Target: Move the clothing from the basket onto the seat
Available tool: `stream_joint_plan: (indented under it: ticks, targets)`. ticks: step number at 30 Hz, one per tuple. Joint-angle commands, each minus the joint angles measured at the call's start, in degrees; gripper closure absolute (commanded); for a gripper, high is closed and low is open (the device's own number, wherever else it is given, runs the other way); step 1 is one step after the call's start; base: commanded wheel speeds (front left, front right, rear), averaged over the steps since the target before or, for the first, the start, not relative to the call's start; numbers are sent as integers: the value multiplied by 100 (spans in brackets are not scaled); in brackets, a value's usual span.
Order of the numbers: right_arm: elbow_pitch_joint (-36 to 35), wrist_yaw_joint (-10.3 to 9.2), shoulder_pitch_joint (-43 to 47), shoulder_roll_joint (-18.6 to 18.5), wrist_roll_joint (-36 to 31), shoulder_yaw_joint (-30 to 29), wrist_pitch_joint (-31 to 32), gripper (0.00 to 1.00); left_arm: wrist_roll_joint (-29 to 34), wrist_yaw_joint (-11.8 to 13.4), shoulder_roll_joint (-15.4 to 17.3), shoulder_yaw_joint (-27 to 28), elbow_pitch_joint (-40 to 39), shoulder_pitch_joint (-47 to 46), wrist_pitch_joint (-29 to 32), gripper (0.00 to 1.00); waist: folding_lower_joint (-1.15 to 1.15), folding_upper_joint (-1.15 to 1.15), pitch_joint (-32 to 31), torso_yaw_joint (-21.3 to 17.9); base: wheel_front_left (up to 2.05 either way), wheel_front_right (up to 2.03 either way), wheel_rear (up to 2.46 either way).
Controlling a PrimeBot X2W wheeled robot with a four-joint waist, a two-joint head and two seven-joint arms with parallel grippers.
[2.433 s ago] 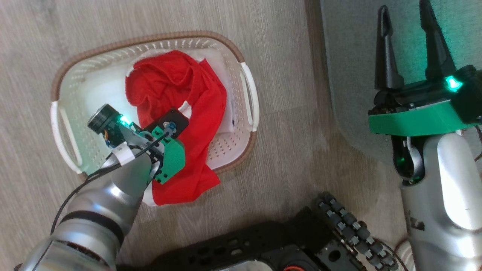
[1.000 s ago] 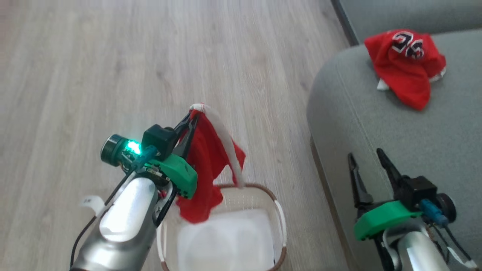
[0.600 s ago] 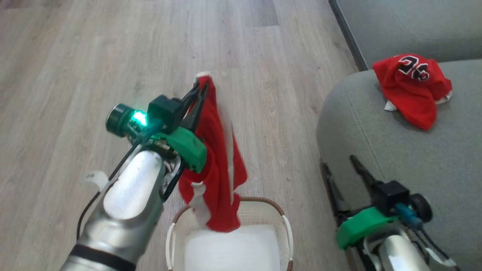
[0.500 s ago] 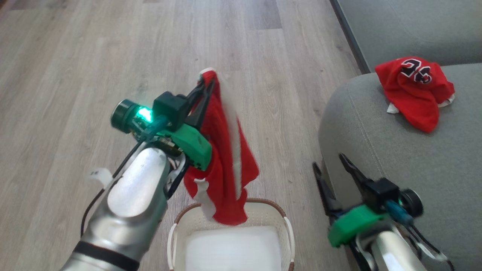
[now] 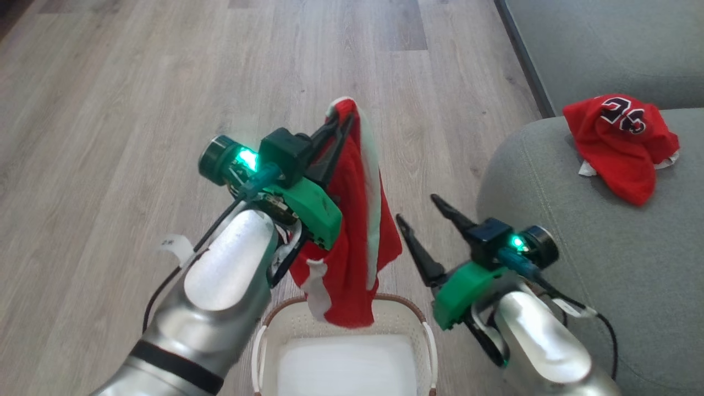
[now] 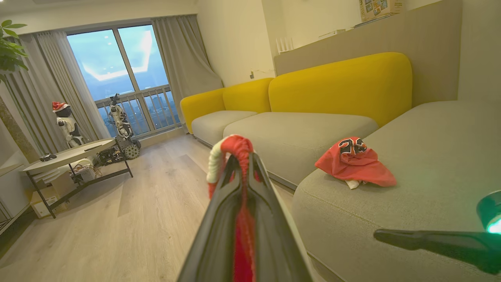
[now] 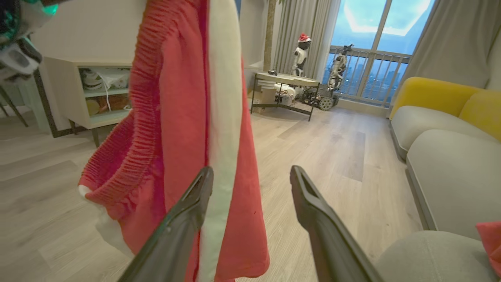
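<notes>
At frame centre, the left gripper point(image 5: 342, 114) pinched a red garment point(image 5: 349, 269) above the basket point(image 5: 400, 318); the right gripper point(image 5: 416, 208) gaped empty. Next, likely: carry it right onto the seat point(image 5: 577, 275).

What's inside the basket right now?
Only a flat white layer shows on the bottom of the basket. The red garment hanging from the left pincer covers part of the far rim, and the near end is cut off by the picture's edge.
</notes>
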Motion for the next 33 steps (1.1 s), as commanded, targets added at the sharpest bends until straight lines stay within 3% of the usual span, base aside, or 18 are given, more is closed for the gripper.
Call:
stream_joint_plan:
  ticks: [1, 8, 19, 20, 21, 23, 33]
  targets:
    - [-22, -2, -400, 37, 118, 232, -38, 0, -68, 25, 51, 110, -170, -487, -15, 100, 1, 0, 9, 36, 0, 0, 0]
    - [668, -2, -805, 37, 510, 730, -38, 0, -347, 83, 39, -379, -361, -616, -46, 100, 1, 0, 26, 233, 0, 0, 0]
    - [1207, -2, -1180, 37, 900, 1003, -38, 0, -712, 287, 38, -1019, -872, -680, -69, 100, 1, 0, 17, 478, 0, 0, 0]
    - [1233, -2, -1216, 37, 931, 1034, -38, 25, -740, 309, 38, -1058, -903, -683, -69, 100, 1, 0, 18, 493, 0, 0, 0]
    - [1253, -2, -1254, 37, 948, 1063, -38, 60, -764, 328, 38, -1088, -926, -689, -68, 100, 1, 0, 22, 505, 0, 0, 0]
    - [1292, -2, -1322, 37, 976, 1084, -38, 100, -803, 369, 37, -1119, -937, -697, -69, 100, 1, 0, 33, 523, 0, 0, 0]
    - [1317, -2, -1476, 37, 788, 794, -38, 100, -1010, 527, 199, -959, -549, -464, -74, 100, 1, 0, 93, 371, 0, 0, 0]
